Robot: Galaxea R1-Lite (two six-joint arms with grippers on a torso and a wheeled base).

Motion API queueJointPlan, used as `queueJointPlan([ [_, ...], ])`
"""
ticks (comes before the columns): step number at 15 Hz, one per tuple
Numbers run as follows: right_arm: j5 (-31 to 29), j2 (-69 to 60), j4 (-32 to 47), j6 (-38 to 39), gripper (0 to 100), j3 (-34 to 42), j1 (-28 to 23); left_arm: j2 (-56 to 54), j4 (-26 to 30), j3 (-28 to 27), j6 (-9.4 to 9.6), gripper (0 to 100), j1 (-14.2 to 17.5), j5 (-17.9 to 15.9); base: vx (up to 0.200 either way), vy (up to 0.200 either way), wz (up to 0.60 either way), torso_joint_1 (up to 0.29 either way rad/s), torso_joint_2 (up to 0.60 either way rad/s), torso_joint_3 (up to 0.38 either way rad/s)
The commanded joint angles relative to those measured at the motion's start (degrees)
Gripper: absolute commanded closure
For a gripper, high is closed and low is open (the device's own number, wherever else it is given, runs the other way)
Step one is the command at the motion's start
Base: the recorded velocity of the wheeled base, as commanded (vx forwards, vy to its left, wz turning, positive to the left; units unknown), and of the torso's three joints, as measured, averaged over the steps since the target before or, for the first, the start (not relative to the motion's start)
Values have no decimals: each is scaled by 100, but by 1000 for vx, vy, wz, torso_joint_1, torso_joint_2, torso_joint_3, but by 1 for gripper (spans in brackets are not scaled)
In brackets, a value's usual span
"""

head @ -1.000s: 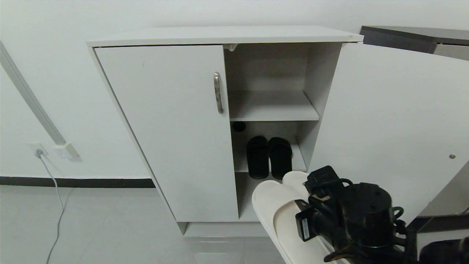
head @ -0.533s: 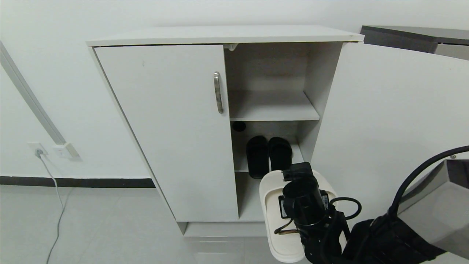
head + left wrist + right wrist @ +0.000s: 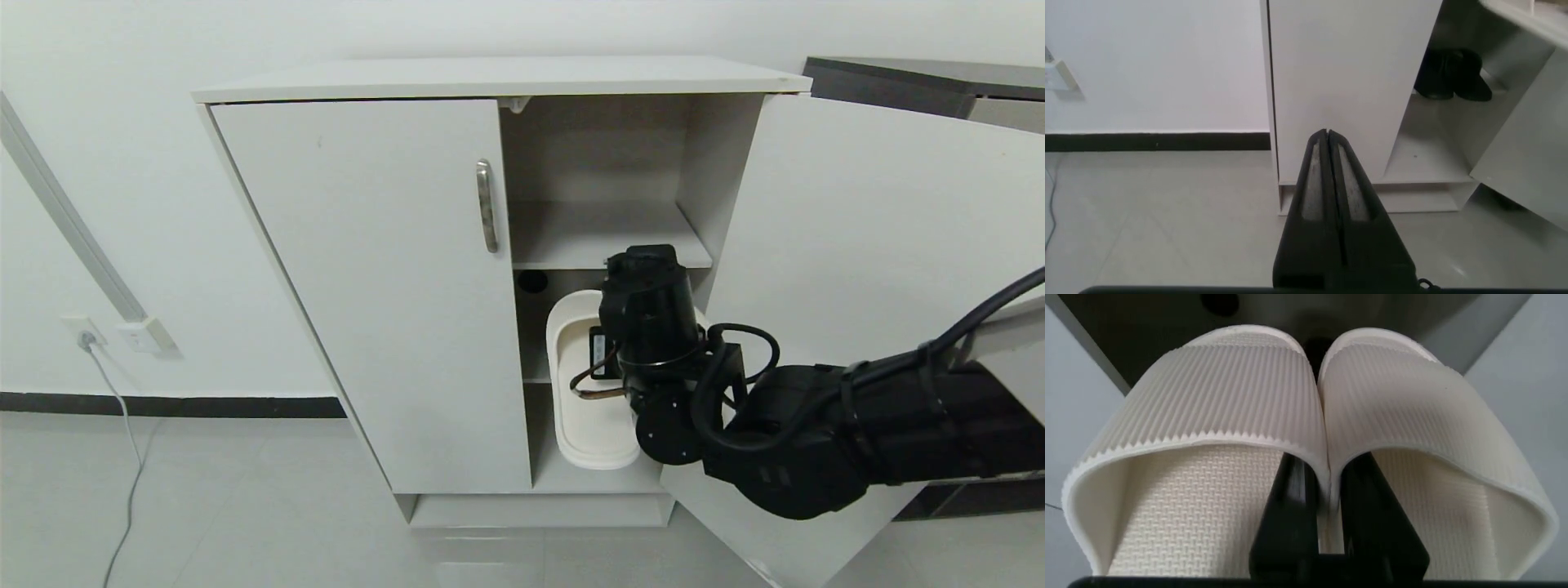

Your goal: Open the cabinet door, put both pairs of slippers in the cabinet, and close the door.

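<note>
Your left gripper [image 3: 1327,159] hangs pinched shut and empty over the floor [image 3: 1167,220]. Your right gripper [image 3: 1325,498] clamps the white slippers [image 3: 584,433] by their inner edges at the opening of the cabinet [image 3: 490,77]. Go in too high and the toes could catch the shelf [image 3: 604,241]; too deep and they could shove the black slippers [image 3: 1451,72]. Toes point inward, long axis front-to-back.

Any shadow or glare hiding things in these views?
Head view: even light, cabinet interior shaded, faint sheen on the floor. Left wrist view: black slippers sit dark in shelf shadow. Right wrist view: white slippers evenly lit, recess beyond them dark.
</note>
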Motion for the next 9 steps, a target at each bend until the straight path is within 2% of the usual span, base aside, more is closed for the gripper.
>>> queueJointPlan([
  [1,11,-74,126,-3,100,-336,-2,-1,-2,0,-4,100,0,4,0,0,0,0,0,0],
  [9,134,-249,293,-302,100,-591,6,-1,-2,0,5,100,0,4,0,0,0,0,0,0],
])
